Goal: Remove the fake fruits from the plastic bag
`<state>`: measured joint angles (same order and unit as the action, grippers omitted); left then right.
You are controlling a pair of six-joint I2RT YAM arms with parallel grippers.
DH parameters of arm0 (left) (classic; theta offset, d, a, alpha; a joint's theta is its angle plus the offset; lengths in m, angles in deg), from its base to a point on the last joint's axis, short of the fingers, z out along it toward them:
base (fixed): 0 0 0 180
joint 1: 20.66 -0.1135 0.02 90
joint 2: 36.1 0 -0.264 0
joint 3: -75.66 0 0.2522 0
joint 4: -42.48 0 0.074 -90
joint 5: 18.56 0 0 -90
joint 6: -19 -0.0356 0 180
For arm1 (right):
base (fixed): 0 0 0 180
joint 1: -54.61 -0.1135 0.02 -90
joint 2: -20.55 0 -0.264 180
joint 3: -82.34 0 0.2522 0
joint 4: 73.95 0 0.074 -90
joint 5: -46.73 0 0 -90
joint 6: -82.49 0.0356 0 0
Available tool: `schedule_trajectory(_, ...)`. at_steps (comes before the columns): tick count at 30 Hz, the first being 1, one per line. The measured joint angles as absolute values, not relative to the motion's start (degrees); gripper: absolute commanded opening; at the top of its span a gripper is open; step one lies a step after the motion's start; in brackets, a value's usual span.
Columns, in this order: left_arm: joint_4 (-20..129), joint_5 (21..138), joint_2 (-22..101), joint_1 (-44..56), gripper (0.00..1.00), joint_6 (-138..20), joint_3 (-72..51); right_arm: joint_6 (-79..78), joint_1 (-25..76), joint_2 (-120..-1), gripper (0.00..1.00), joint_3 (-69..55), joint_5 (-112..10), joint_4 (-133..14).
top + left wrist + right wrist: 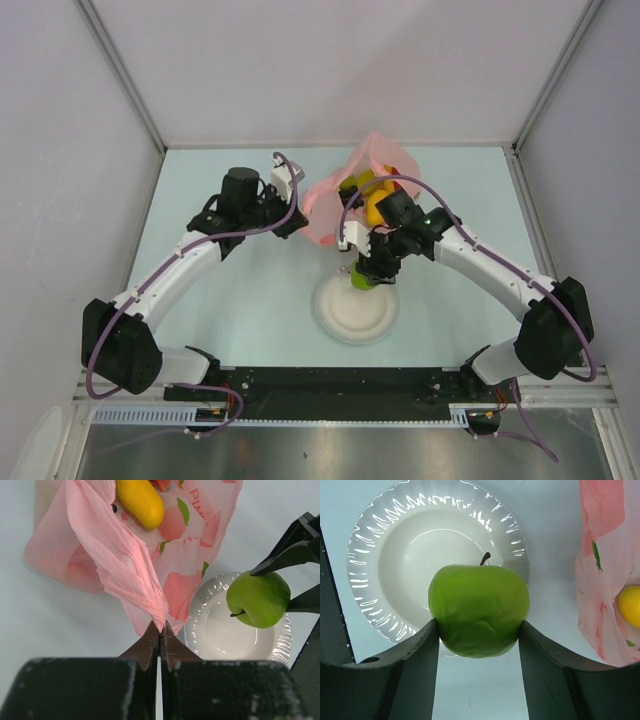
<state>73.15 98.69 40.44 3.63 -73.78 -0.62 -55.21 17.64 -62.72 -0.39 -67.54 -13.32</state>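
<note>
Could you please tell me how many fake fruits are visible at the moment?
At least 6: a green apple in the right gripper over the plate; an orange-yellow one, a yellow one, a yellow-green one, a dark bunch like grapes and a red piece in the plastic bag. Others may be hidden.

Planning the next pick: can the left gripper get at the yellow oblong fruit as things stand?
Probably not yet: the left gripper is shut on a fold of the pink plastic bag. Otherwise the yellow oblong fruit looks uncovered ahead of it.
</note>
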Motion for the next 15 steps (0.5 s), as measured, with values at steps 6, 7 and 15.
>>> schedule_trajectory(6,72.63,98.71,40.39,3.63,0.0,-73.32,1.41,-56.09,17.53,-64.22,0.33,-0.39,-67.76,-13.43)
schedule_trajectory(7,72.63,98.75,40.39,3.63,0.0,-73.02,1.83,-56.04,17.51,-65.03,0.34,-0.39,-67.81,-13.56)
schedule_trajectory(15,72.58,98.78,40.39,3.67,0.0,-72.49,2.13,-55.8,15.94,-70.34,0.36,-0.39,-69.25,-16.86)
